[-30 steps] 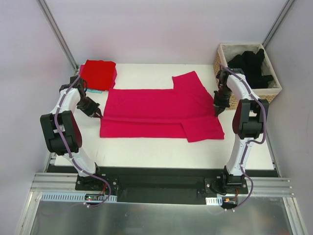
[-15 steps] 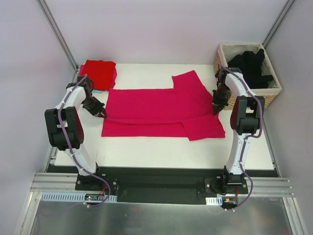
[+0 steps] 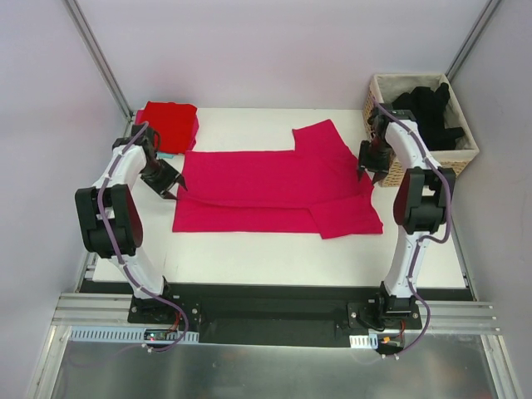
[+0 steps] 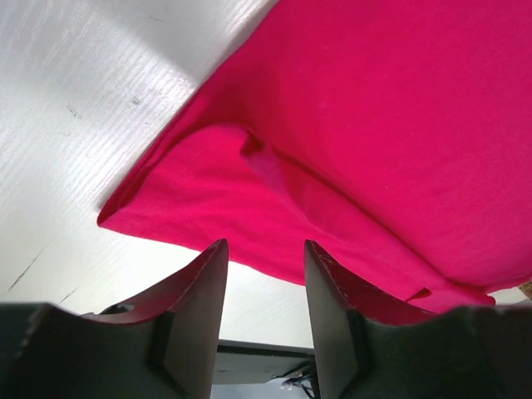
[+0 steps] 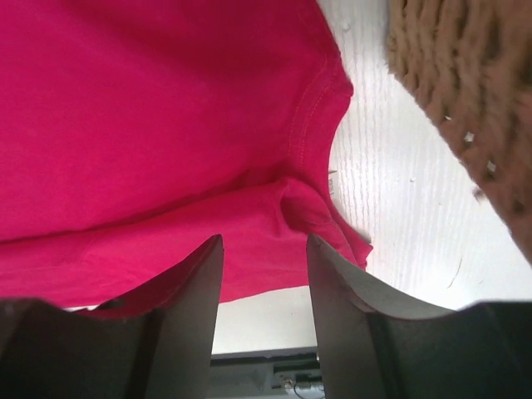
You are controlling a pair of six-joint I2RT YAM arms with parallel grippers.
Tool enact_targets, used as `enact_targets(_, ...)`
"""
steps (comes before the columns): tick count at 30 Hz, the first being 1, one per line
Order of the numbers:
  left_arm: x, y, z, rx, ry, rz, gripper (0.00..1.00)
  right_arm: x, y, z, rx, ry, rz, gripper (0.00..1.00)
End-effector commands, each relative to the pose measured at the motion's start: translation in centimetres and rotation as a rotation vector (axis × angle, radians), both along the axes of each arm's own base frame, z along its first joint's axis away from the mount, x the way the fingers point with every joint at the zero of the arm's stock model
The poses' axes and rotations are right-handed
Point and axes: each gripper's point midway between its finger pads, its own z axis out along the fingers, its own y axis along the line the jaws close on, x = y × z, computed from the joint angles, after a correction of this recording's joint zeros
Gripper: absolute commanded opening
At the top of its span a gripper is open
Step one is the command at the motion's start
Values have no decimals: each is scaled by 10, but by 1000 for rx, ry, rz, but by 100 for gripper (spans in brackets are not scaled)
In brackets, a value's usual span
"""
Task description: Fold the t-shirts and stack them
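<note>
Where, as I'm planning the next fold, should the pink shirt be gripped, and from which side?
Probably grip the pink shirt at its short ends: the layered hem corner from the left, the collar end from the right. It lies flat and long across the table; those doubled edges offer a lip.

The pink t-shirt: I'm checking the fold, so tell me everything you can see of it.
The pink t-shirt is magenta cloth lying on the table, folded lengthwise into a band. One sleeve sticks out toward the far side; the collar faces the basket. Left fingers and right fingers stand open at its ends, holding nothing.
</note>
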Motion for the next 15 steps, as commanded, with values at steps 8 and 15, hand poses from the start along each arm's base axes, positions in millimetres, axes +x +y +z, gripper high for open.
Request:
enact_targets(8,10,-8,47,18,-131,-18,39,-2,18,104,79,-345,69,47)
enact_targets(15,-33,-7,13,40,-38,-47,35,-50,46,70,163,-239,156,37)
